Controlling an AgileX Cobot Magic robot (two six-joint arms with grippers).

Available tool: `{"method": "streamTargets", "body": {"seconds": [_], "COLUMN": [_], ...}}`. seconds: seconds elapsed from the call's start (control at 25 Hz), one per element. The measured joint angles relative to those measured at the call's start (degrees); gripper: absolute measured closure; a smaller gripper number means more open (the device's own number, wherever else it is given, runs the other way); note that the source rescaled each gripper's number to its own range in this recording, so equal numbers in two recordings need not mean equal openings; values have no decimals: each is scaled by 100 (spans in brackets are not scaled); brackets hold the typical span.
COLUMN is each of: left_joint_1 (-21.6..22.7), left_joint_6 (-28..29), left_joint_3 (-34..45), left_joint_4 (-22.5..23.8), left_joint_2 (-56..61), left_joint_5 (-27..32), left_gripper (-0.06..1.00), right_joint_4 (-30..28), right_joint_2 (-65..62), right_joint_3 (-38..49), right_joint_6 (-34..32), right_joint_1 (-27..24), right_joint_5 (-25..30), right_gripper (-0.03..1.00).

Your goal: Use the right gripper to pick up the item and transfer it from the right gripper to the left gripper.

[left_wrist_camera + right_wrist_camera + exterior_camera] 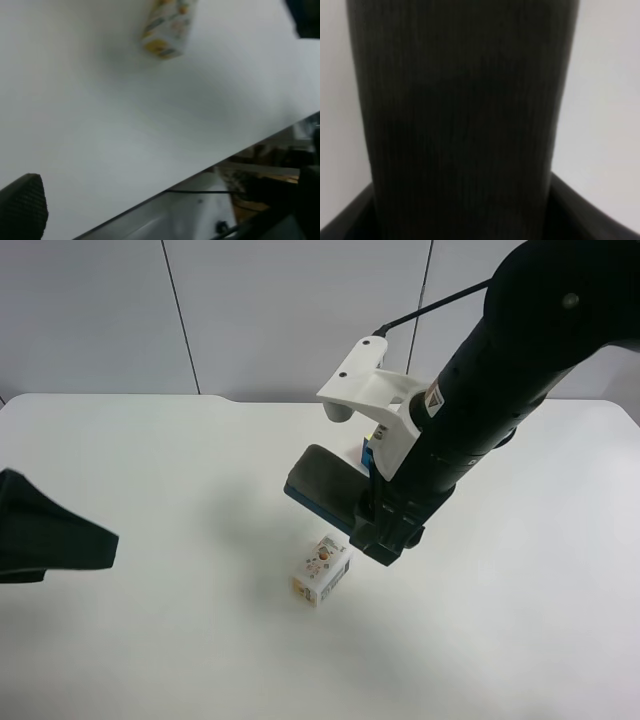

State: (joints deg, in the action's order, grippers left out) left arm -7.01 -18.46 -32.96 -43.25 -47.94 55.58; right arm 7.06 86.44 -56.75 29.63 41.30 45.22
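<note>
- My right gripper (378, 528) is pinched shut on one end of the item (322, 483). In the right wrist view its dark felt face (465, 120) fills nearly the whole frame, rising from between the black jaws.
- The item hangs clear of the table (150, 450), felt top up and tilted. A strip of the blue base shows along the lower edge, and the free end juts toward the exterior high view's left.
- Further up my right arm (500, 370), the white bracket (365, 390) stands out over the item.
- Just below the right gripper, the small printed box (320, 577) lies on the table, apart from both the jaws and the item.
- My left gripper (70, 538) is spread wide and empty. The left wrist view catches one finger (22, 205) at each of the frame's lower corners, with table top ahead of them.
- It sits low at the exterior high view's left edge, well apart from the item.
- From that wrist camera the box (167, 25) looks blurred, and the table's edge runs slantwise across the frame.
</note>
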Motion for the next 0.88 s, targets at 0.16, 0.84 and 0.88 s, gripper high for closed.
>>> {"method": "streamTargets", "body": {"seconds": [0.16,0.84,0.88], "left_joint_1": [0,0,0], "left_joint_6": [-341,-651,-651], "left_joint_3": [-372,-1451,-1457], "left_joint_4": [-641,-1292,-1292], "left_joint_2": [-643,-2216,-2233], "left_joint_5": [-9,267,269], "left_gripper": [-5,-5,-5], "right_joint_4": [205,1852,1945], "right_joint_2": [0,0,0], "right_joint_3": [0,0,0], "right_joint_6": [207,1872,1961], "right_joint_1": [0,2,2], "right_joint_5": [-5,-231,-247], "right_gripper": [96,96,96]}}
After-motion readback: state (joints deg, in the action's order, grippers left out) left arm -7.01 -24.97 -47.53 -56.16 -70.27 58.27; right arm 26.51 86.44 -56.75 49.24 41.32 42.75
